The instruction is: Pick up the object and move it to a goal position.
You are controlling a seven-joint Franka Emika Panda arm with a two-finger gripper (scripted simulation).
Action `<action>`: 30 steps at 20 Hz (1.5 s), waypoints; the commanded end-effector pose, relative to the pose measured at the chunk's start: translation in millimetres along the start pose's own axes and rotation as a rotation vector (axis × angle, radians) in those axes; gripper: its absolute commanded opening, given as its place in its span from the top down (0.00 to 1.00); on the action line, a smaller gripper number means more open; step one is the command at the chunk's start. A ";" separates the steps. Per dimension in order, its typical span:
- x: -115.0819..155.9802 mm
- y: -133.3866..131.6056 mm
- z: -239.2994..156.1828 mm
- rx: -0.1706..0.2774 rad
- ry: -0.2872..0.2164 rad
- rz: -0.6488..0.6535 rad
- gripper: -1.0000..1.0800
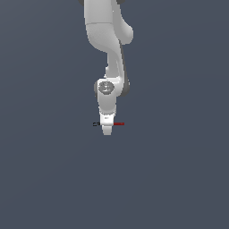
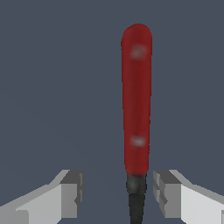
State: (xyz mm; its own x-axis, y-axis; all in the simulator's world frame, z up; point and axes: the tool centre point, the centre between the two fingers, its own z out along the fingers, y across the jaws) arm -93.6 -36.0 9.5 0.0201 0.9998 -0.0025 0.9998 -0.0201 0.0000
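In the wrist view, nearest the camera, the gripper [image 2: 117, 199] showed as two white fingers [image 2: 65, 197] at the lower edge of the frame, standing wide with grey floor between them. The stick [image 2: 137, 100] ran up the middle of the frame from between them: its blackish end sat low, closer to one finger than the other but apart from both, and its red half stretched away toward the upper centre.

In the exterior view, the gripper [image 1: 107, 127] hung straight down at the centre of the frame, low over the plain grey floor. The stick [image 1: 118, 124] lay level across it, the red half poking out on the exterior view's right and the dark end on the exterior view's left. Whether it lay on the floor could not be told.

The step in hand looked like the grasp itself: the jaws straddled the stick but had not closed on it. The next move probably called for closing squarely on its thin middle, then lifting. No goal marker showed in either view.
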 end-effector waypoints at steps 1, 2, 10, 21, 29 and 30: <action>-0.6 0.7 3.5 0.000 0.002 0.003 1.00; -0.6 0.7 3.5 0.000 0.002 0.003 1.00; -5.7 -1.5 -8.2 0.000 0.000 0.002 1.00; -42.1 -11.9 -66.3 0.001 -0.001 0.001 1.00; -87.0 -23.8 -140.3 0.000 0.003 0.000 1.00; -93.0 -25.3 -150.4 0.000 0.003 0.000 1.00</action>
State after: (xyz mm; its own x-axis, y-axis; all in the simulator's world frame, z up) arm -117.8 -119.5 144.6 0.0212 0.9998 -0.0010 0.9998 -0.0212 -0.0006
